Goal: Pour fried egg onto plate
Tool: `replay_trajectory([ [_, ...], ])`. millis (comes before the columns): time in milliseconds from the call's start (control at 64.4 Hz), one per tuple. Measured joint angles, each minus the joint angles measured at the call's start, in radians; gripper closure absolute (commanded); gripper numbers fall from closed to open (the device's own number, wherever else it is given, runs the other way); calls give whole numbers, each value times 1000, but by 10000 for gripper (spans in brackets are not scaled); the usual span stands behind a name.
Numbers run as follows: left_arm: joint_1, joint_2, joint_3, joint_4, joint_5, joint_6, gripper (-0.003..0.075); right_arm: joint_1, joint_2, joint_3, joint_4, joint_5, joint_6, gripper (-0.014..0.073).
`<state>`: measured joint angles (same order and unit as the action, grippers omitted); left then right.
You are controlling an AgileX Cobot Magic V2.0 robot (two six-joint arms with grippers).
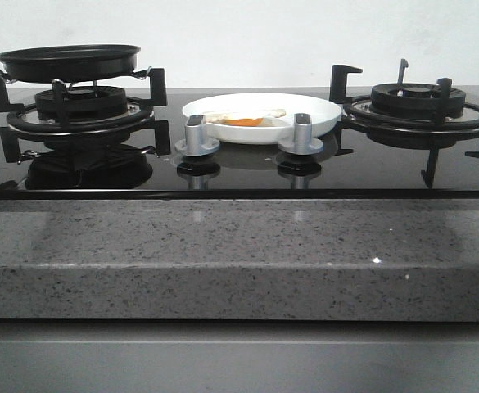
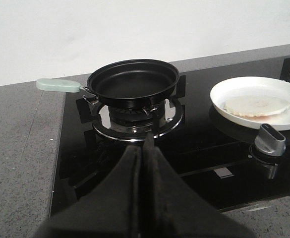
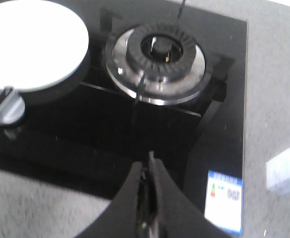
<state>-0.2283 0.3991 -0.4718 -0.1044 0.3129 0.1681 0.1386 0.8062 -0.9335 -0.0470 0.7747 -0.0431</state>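
Both hands, left (image 2: 144,148) and right (image 3: 149,168), closed, empty; fried egg (image 1: 243,119) lies on plate (image 1: 321,123)

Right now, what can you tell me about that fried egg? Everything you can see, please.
The fried egg is a flat, roundish cream-white disc lying in the white plate between the two burners, behind the two silver knobs. From the front an orange yolk patch shows at its near edge; from the left wrist camera its pale, matte face looks plain. Only the plate touches it; neither tool is near it.
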Motion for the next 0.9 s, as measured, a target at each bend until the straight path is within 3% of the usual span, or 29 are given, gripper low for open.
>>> replay_trajectory([
  [217, 0, 0, 0, 0, 0, 0, 739, 0, -311, 290, 0, -101, 0, 661],
  [466, 0, 0, 0, 0, 0, 0, 739, 0, -623, 465, 0, -142, 0, 661],
  [901, 0, 0, 0, 0, 0, 0, 739, 0, -691, 477, 0, -151, 2, 661],
])
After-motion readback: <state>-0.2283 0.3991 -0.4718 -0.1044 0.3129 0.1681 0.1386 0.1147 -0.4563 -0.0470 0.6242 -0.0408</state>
